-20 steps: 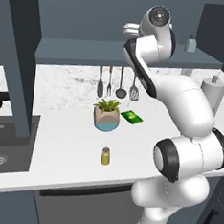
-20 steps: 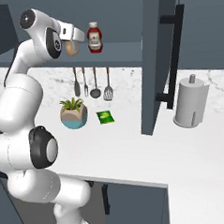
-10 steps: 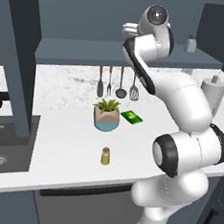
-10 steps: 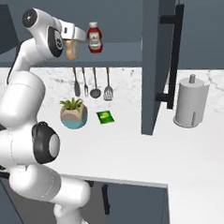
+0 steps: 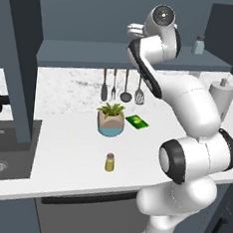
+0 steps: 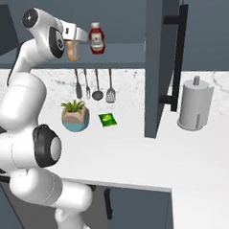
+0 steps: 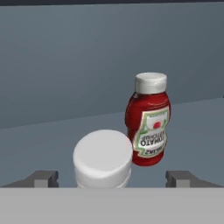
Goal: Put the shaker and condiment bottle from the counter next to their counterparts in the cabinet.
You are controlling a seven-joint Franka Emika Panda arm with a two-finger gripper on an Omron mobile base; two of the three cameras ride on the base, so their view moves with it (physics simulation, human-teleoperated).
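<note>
One slip worries me: my gripper, spread wide around the condiment bottle at lower centre, could knock it into the ketchup bottle while retreating.

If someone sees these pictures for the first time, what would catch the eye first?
First, the tall white arm reaching up to the cabinet shelf, its gripper open around the orange condiment bottle, which stands beside the red ketchup bottle. Next, the small yellow shaker standing alone on the white counter, in front of a potted plant. A pale shaker sits at the right end of the shelf.
</note>
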